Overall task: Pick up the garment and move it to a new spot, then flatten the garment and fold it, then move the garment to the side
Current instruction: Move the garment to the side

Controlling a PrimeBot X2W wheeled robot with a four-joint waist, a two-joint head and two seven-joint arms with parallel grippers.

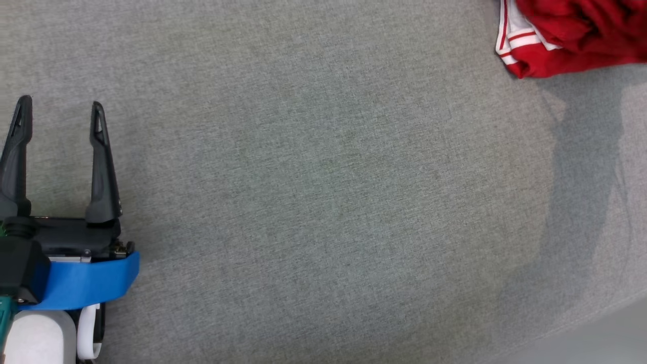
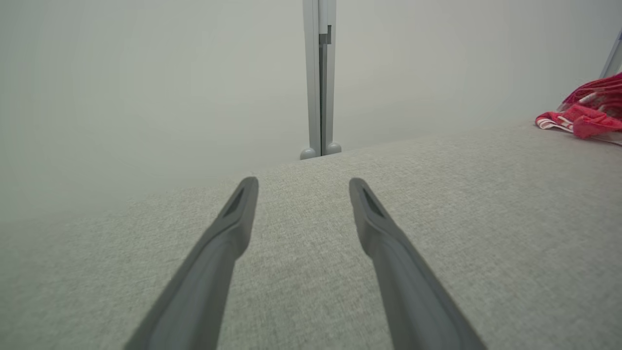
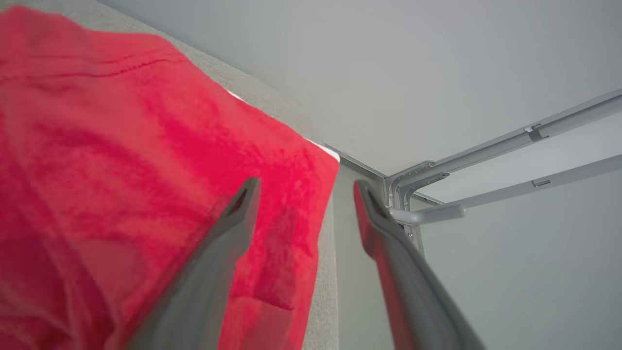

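The garment (image 1: 571, 35) is red with white stripes along one edge and lies bunched at the far right corner of the grey fabric surface. It also appears small at the right edge of the left wrist view, garment (image 2: 583, 114). In the right wrist view the garment (image 3: 121, 170) spreads close under my right gripper (image 3: 305, 187), whose fingers stand apart with nothing between them, at the cloth's edge. My left gripper (image 1: 59, 107) hovers open and empty over the bare surface at the lower left, far from the garment; left gripper (image 2: 303, 183).
The grey fabric surface (image 1: 313, 192) stretches wide between my left gripper and the garment. Its front right edge (image 1: 596, 313) shows at the lower right. A grey post (image 2: 319, 78) and a pale wall stand behind it; a metal frame (image 3: 486, 175) rises beyond the corner.
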